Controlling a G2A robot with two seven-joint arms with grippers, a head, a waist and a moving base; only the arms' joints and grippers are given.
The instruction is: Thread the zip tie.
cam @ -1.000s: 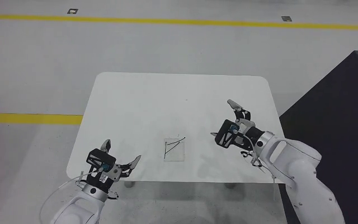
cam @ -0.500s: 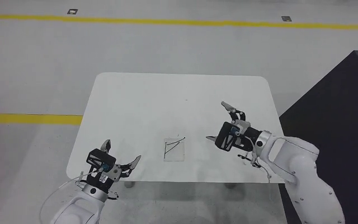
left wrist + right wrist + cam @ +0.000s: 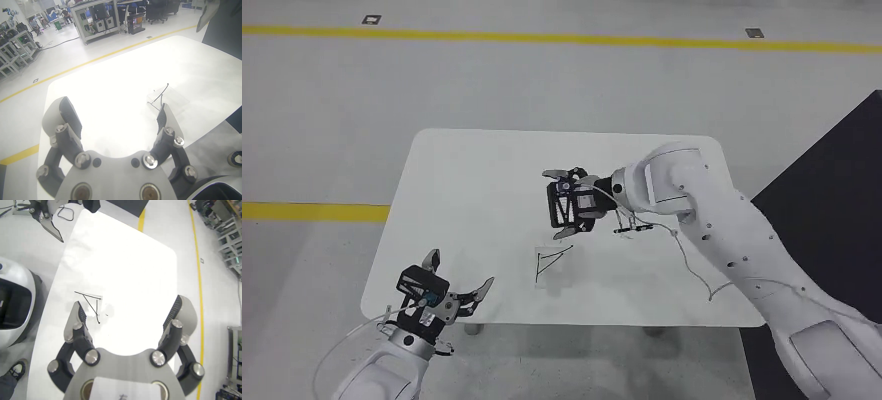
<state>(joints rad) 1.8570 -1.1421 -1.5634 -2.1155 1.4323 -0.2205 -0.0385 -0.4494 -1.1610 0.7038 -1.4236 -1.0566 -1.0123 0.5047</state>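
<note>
Clearly my right gripper (image 3: 550, 205) is the nearer one. It hangs spread wide over the table (image 3: 492, 180), and the zip tie (image 3: 552, 262) lies just robot-side of it, folded into a V on a clear sheet (image 3: 564, 277). My left gripper (image 3: 462, 268), likewise spread and empty, sits at the front-left corner.

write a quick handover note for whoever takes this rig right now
Left tool: open, empty, by the near edge of the table, left of the zip tie.
Right tool: open, empty, above the table just beyond the zip tie.
Zip tie: lying bent on a clear sheet, touched by neither tool.
Done: nothing gripped yet.
Left: grasp the tie and thread it.
</note>
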